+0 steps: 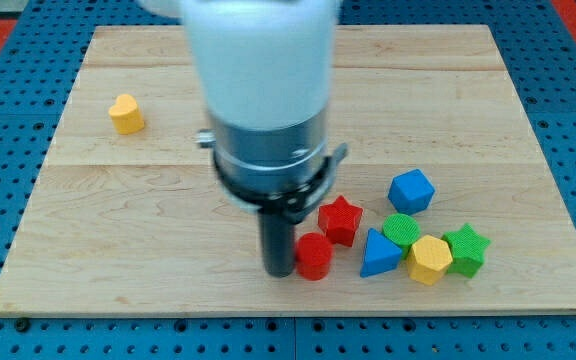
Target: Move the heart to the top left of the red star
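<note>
One camera looks steeply down, close, across the wooden board [168,190].

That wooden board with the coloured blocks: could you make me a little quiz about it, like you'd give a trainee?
1. True or false: the red star lies at the view's left edge of the wooden board.
2. Which block sits alone, far from the others? A) blue cube B) yellow block C) green star
3. Fill in: my tip stands just to the view's left of the ____ cylinder.

Key: 1 false, it lies right of centre, in the lower half. 2 B, near the view's top left. 3 red.
</note>
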